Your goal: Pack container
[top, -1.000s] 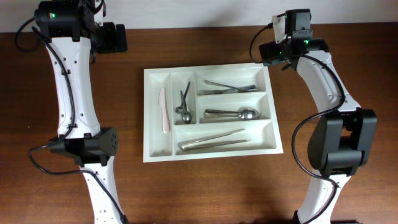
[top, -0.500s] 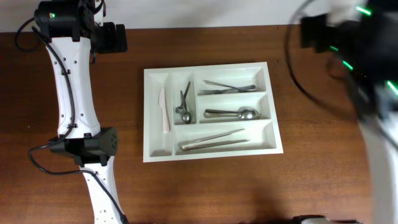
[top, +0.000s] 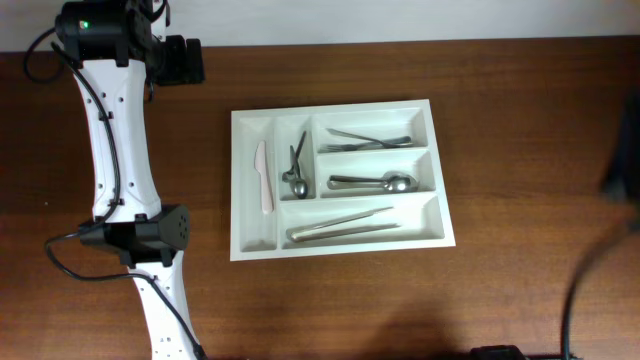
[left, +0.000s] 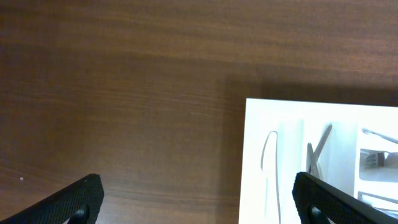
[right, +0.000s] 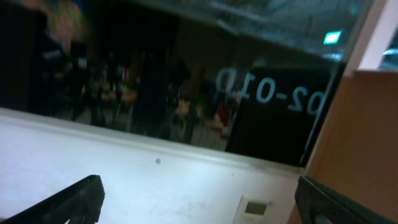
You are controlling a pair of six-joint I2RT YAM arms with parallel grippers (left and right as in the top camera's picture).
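Dark wood table (top: 350,300) carries the white tray (top: 238,180) mid-surface, all 5 compartments holding cutlery (top: 385,182). Near the far-left corner the left gripper (left: 199,199) hangs spread; the right gripper (right: 199,199) (facing a window (right: 155,74)) gapes too. Packing looks finished; next probably calls only for parking both arms.

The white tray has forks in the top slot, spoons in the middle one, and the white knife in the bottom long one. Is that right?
Not quite. The overhead view shows the white knife in the narrow upright slot at the tray's left end, not the bottom long one. The forks and spoons are as you said.
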